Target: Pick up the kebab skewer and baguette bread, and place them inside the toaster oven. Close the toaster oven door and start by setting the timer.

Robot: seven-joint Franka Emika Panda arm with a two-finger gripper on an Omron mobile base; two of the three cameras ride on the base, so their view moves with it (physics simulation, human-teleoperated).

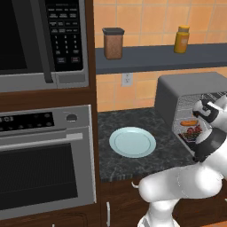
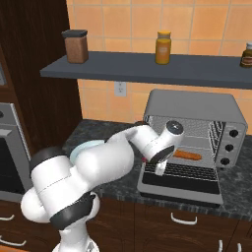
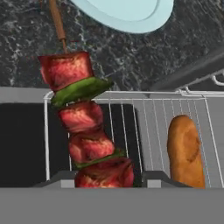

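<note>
My gripper (image 3: 107, 179) is shut on the kebab skewer (image 3: 83, 122), holding its lowest red chunk between the two dark tips. The skewer's red and green chunks hang over the wire rack (image 3: 144, 118), and its stick points toward the counter. To the right, the baguette bread (image 3: 186, 151) lies on the same rack. From the right base the gripper (image 2: 160, 167) is at the mouth of the toaster oven (image 2: 197, 106), with the baguette (image 2: 188, 155) behind it. The toaster oven door (image 2: 179, 184) lies open and flat. The left base view shows the skewer (image 1: 193, 131) below the baguette (image 1: 189, 122).
A pale blue plate (image 1: 132, 142) sits on the dark counter left of the toaster oven. The oven's knobs (image 2: 229, 146) are on its right side. Above, a shelf holds a brown jar (image 1: 113, 43) and an orange bottle (image 1: 181, 39). Microwave (image 1: 40, 40) and built-in oven (image 1: 44, 164) stand far left.
</note>
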